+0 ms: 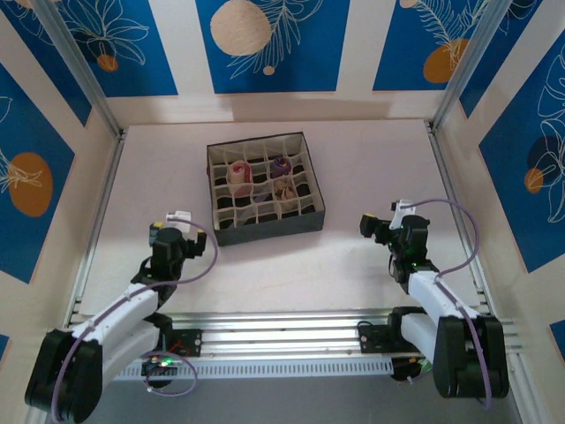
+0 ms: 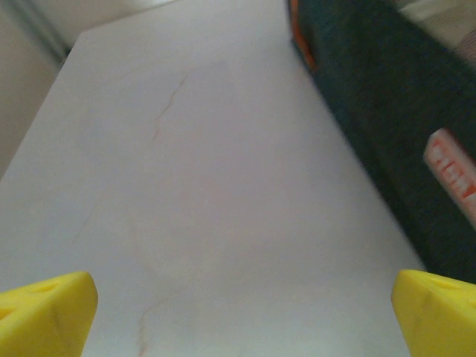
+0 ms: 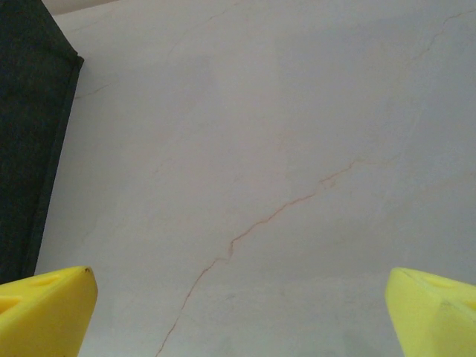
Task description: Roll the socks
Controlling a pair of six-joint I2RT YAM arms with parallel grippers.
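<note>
Seemingly all three are bundled up: the cream sock (image 1: 240,173), purple sock (image 1: 281,165) and tan sock (image 1: 284,188) sit in cells of the box (image 1: 231,235). That is ahead and right of the left gripper (image 1: 179,218), and ahead and left of the right gripper (image 1: 397,212). Both grippers hang over bare table (image 1: 291,265), jaws spread wide, holding nothing. The socks should be light, soft and squashy, and apt to unroll. Pinch across a bundle's middle, coming straight down into its cell.
</note>
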